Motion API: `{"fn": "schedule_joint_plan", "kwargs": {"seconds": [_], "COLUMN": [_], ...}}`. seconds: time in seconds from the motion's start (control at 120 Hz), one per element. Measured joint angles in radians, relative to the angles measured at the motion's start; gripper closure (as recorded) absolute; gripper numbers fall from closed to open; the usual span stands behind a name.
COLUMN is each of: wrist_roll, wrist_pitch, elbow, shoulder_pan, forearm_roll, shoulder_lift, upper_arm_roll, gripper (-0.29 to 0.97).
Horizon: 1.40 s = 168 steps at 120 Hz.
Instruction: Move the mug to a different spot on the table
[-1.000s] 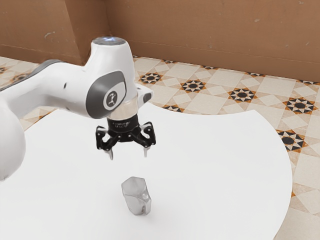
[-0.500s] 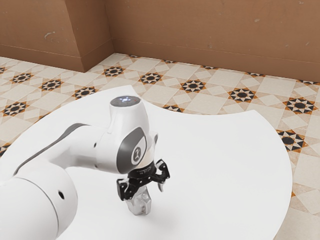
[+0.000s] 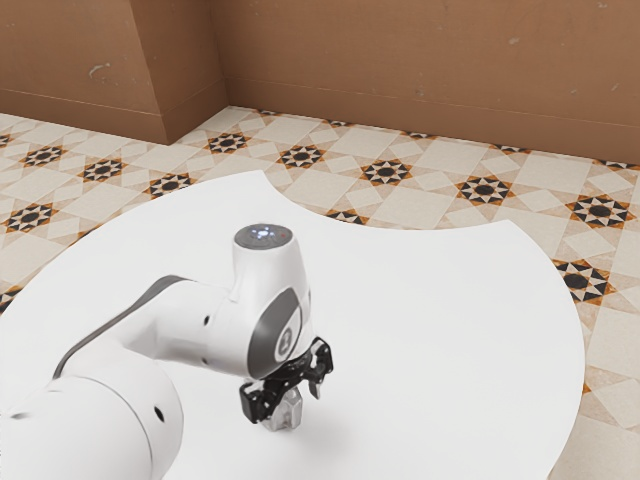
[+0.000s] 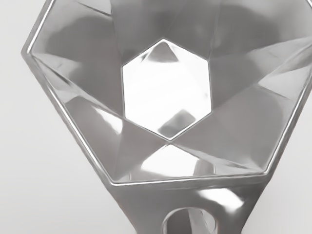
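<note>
A clear grey faceted mug (image 3: pixel 284 419) stands upright on the white table (image 3: pixel 450 300), well in from its visible edges. My black gripper (image 3: pixel 285 398) has come down over it, one finger on each side of the rim, and the jaws look spread and open. The hand hides the mug's upper part in the exterior view. From the wrist view I look straight down into the mug (image 4: pixel 165 97), with its six-sided bottom and its handle (image 4: pixel 190 219) just under the hand.
The white table has a curved edge, with a notch at the back (image 3: pixel 300 205). A patterned tile floor (image 3: pixel 480 185) and brown walls lie beyond. My arm (image 3: pixel 170 340) reaches in over the table from the exterior view's left.
Over the last second my hand dropped from well above the table and moved toward the front, down onto the mug. The mug has stayed where it was.
</note>
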Motion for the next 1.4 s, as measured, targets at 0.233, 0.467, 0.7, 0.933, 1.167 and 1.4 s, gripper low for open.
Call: {"fn": "schedule_joint_plan", "kwargs": {"seconds": [0.233,0.467,0.7,0.933,1.167,1.4], "wrist_roll": [-0.038,-0.056,-0.063,-0.06,-0.056,-0.057], "wrist_pitch": [0.022,0.038,0.062,0.084,0.087,0.085], "elbow": [-0.001,0.002,0.008,0.011,0.011,0.015], "shoulder_pan": [0.013,0.028,0.03,0.043,0.044,0.044], "forearm_roll": [0.003,0.014,0.022,0.024,0.027,0.073], "shoulder_lift": [-0.022,-0.044,-0.048,-0.048,-0.048,-0.048], "upper_arm_roll": [-0.034,-0.052,-0.066,-0.074,-0.076,-0.075], "gripper": [0.13,0.19,0.24,0.29,0.5,0.59]}}
